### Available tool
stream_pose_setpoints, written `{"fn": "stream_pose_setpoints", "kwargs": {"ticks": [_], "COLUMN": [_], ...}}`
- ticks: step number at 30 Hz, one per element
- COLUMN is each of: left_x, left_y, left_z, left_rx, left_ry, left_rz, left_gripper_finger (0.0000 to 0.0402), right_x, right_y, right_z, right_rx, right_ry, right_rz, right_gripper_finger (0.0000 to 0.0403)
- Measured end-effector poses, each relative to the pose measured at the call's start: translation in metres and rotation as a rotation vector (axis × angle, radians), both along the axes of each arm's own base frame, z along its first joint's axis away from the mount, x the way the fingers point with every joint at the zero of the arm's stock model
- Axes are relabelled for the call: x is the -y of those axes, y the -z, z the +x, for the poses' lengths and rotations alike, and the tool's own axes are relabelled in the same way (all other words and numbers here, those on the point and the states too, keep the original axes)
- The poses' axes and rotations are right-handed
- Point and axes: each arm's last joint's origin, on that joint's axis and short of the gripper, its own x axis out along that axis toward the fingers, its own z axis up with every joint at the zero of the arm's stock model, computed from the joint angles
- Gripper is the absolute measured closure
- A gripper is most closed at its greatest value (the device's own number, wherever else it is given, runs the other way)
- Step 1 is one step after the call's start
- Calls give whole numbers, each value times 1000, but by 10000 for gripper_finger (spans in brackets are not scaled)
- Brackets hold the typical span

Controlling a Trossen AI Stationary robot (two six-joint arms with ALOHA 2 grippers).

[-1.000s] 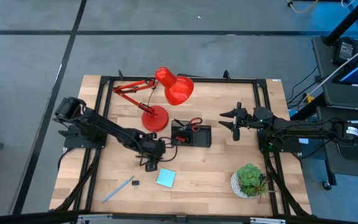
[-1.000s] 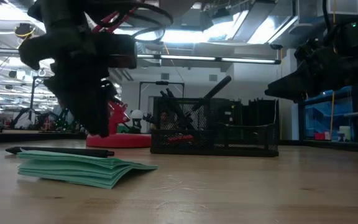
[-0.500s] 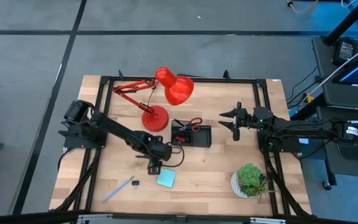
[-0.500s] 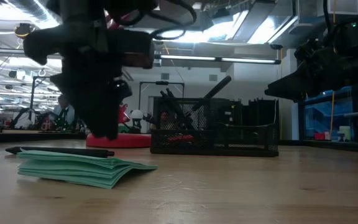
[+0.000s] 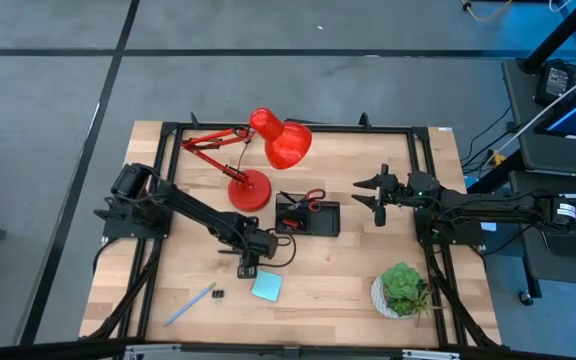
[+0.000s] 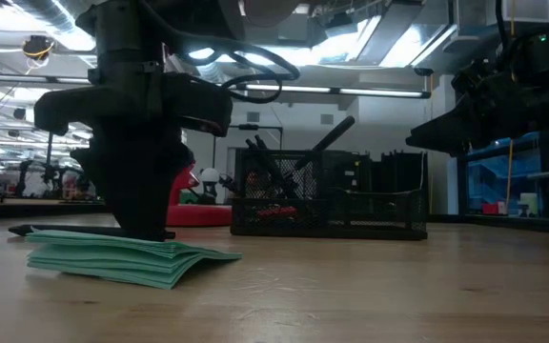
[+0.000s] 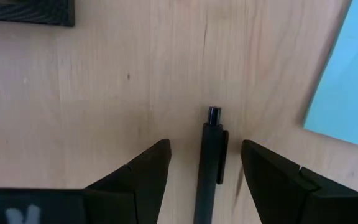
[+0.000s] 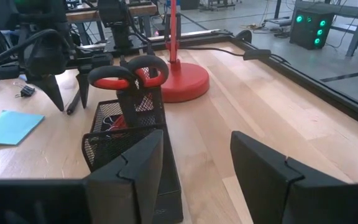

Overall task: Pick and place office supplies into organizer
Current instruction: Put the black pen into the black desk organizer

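Observation:
A thin black pen (image 7: 211,163) lies flat on the wooden table beside the teal sticky-note pad (image 7: 353,81). My left gripper (image 7: 205,146) points down over the pen, open, with one finger on each side of it and a gap to both. From above, this gripper (image 5: 248,270) stands just left of the pad (image 5: 266,287). The black mesh organizer (image 5: 308,216) holds red-handled scissors (image 8: 129,73) standing upright. My right gripper (image 5: 378,196) waits open and level, to the right of the organizer.
A red desk lamp (image 5: 268,150) stands behind the organizer, its round base (image 5: 249,190) on the table. A potted plant (image 5: 403,290) sits at the near right. A light-blue pen (image 5: 190,303) and a small black clip (image 5: 218,295) lie near the front edge.
My left gripper has sunk toward the table, tipping to point more steeply down. Its fingers have stayed open and now stand low on either side of the black pen. The pen and pad have not moved.

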Motion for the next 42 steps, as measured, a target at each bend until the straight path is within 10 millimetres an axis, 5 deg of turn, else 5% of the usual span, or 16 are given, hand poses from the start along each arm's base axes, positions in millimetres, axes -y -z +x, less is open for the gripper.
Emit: {"fn": "stream_pose_setpoints", "kwargs": {"ticks": [17,42], "left_x": [-1,1], "left_y": [6,6], "left_z": [-2,-4], "left_rx": [-36,-44], "left_ry": [-32,-18], "left_rz": [12,44], "left_gripper_finger": [258,261], "right_x": [0,0], "right_y": [0,0], "right_z": [0,0], "right_rx": [-1,-1], "right_ry": [-1,0], "right_rz": [-2,0], "right_gripper_finger": [212,212]}}
